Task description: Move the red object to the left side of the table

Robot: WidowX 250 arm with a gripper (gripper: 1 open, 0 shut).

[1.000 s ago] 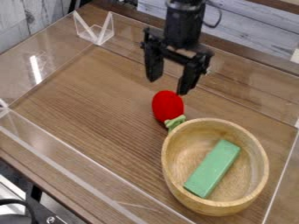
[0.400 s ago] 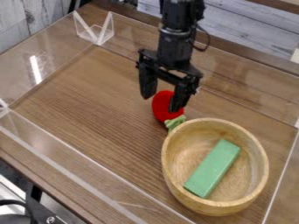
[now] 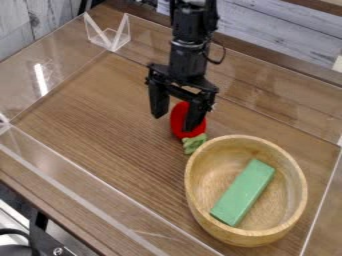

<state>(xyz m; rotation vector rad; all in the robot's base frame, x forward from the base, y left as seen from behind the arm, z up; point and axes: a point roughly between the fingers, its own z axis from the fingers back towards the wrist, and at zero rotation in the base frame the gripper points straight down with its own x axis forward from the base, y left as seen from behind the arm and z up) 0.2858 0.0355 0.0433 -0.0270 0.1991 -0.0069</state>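
The red object (image 3: 186, 124), a small rounded toy with a light green leafy end, lies on the brown wood-grain table (image 3: 94, 115) just beyond the wooden bowl's rim. My gripper (image 3: 181, 118) points down over it and stands open, one black finger on each side of the toy. The right finger (image 3: 203, 110) covers part of its red side. Whether the pads touch it cannot be made out.
A round light wooden bowl (image 3: 201, 178) holding a flat green block (image 3: 243, 190) stands at the front right, close to the toy. Low clear acrylic walls (image 3: 40, 150) border the table. A clear folded stand (image 3: 107, 33) sits at the back left.
The gripper has come down and shifted left, from above and behind the toy to straddling it. Its jaws stayed open. The toy has shifted slightly left; the bowl has not moved.
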